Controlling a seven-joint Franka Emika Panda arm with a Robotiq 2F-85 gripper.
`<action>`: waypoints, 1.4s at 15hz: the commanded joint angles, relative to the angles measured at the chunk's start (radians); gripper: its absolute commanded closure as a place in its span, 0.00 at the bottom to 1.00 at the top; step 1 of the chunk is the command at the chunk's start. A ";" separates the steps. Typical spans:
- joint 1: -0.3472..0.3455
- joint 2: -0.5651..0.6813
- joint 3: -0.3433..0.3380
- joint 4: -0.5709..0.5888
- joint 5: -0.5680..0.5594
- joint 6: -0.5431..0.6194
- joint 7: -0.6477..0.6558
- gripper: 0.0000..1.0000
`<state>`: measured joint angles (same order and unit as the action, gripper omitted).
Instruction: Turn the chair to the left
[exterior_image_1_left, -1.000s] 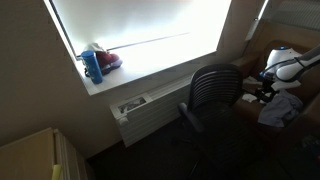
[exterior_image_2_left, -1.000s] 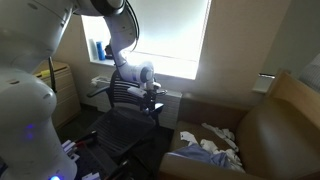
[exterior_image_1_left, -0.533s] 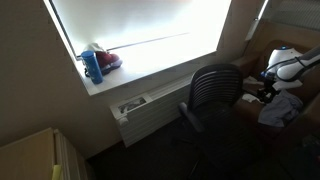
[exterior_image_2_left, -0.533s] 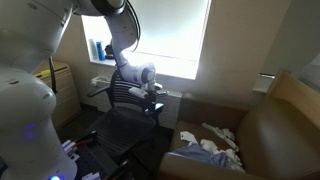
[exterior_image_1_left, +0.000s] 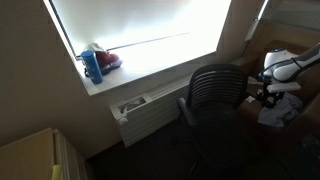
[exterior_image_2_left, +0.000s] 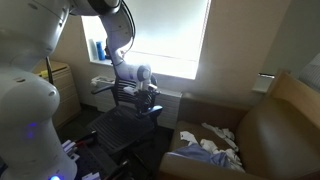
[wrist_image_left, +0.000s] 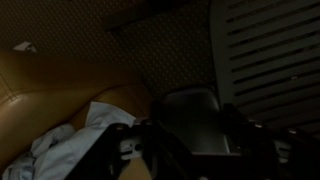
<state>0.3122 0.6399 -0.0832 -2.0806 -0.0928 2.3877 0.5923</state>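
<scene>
Chair (exterior_image_1_left: 213, 92) stands in front of the bright window, just beside the wall radiator (exterior_image_1_left: 140, 108), with the tan armchair (exterior_image_2_left: 275, 125) on its other side. Gripper (exterior_image_2_left: 152, 102) is at the chair's side edge, close to the ribbed backrest (wrist_image_left: 268, 50). Wrist view is too dark: I can't tell if the fingers are spread or clamped. Crumpled cloth (exterior_image_2_left: 205, 150) lies on the armchair seat.

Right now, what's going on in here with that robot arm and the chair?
The robot's gripper sits at the side of the black office chair, by its armrest beside the ribbed backrest. It's too dark to tell whether the jaws are closed on it. The chair stands by the bright window, next to a tan armchair with crumpled cloth on its seat.
</scene>
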 joint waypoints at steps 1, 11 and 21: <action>0.141 0.092 -0.013 0.102 0.030 -0.043 0.254 0.61; 0.049 0.387 0.168 0.629 0.237 -0.706 0.403 0.61; 0.004 0.408 0.248 0.687 0.378 -0.541 0.104 0.62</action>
<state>0.3243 1.0671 0.1465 -1.3673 0.2647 1.7474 0.7982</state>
